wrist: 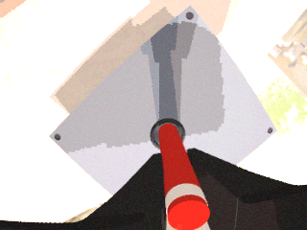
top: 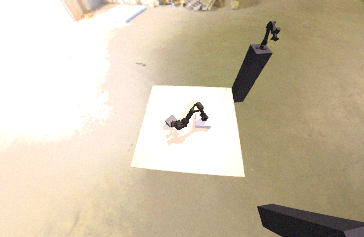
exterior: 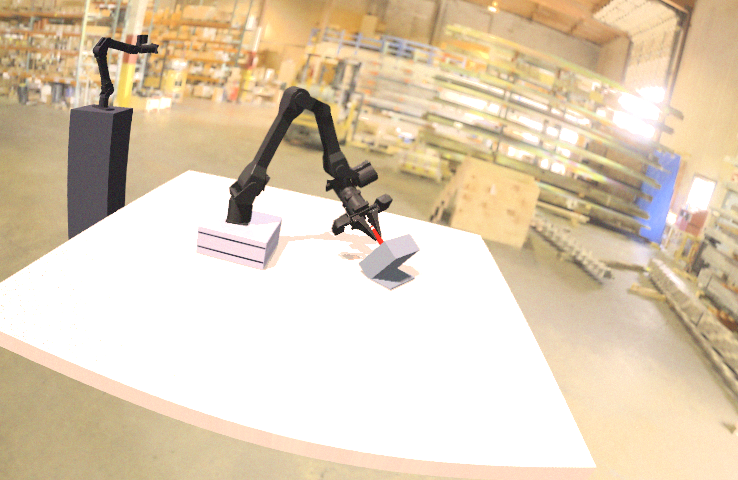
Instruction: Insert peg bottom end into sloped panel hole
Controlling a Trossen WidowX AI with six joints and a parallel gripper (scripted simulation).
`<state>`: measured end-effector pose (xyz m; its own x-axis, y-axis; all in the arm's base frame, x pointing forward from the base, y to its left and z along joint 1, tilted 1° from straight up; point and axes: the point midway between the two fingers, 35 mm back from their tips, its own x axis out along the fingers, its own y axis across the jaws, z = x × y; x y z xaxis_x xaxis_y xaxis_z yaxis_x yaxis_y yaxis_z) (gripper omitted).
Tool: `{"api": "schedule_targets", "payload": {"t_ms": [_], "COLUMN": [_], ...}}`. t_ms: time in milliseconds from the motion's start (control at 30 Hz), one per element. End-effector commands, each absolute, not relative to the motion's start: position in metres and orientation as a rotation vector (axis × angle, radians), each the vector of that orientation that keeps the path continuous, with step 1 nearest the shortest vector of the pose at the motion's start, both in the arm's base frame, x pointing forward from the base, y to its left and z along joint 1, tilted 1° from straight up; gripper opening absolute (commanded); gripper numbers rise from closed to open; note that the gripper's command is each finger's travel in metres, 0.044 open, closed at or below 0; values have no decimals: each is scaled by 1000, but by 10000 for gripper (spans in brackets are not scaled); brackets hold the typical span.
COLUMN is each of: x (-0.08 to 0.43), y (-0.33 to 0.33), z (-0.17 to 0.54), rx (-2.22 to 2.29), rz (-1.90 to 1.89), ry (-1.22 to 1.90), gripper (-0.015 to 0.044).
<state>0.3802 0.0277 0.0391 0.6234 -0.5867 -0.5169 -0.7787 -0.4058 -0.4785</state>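
A round red peg (exterior: 379,240) (wrist: 177,168) with a white band near its top slants down out of my gripper (exterior: 375,232) (wrist: 175,159), which is shut on it. The grey sloped panel (top: 170,119) (exterior: 387,257) (wrist: 245,117) lies just beyond the fingers. Its round hole has a dark rim (wrist: 153,135). In the wrist view the peg's lower end lies over the hole's mouth, within the rim. Whether it is inside, and how deep, I cannot tell. The fingertips are a short way out from the panel's face. The arm casts a shadow on the face.
The arm's base stands on a pale block (top: 200,124) (exterior: 231,243) on the white table (top: 188,156) (exterior: 324,339). A dark pillar (top: 252,69) (exterior: 95,169) with a second arm stands off the table's edge. Another dark shape (top: 305,217) is at the top view's lower right.
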Motion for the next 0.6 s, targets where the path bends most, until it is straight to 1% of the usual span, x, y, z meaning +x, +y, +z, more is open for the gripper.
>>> {"api": "schedule_targets", "payload": {"t_ms": [0,567], "x": [382,388], "y": [26,20], "z": [36,32], "rx": [-2139,-2140], "rz": [356,355], "ry": [1069,1068], "gripper": [0,0]}}
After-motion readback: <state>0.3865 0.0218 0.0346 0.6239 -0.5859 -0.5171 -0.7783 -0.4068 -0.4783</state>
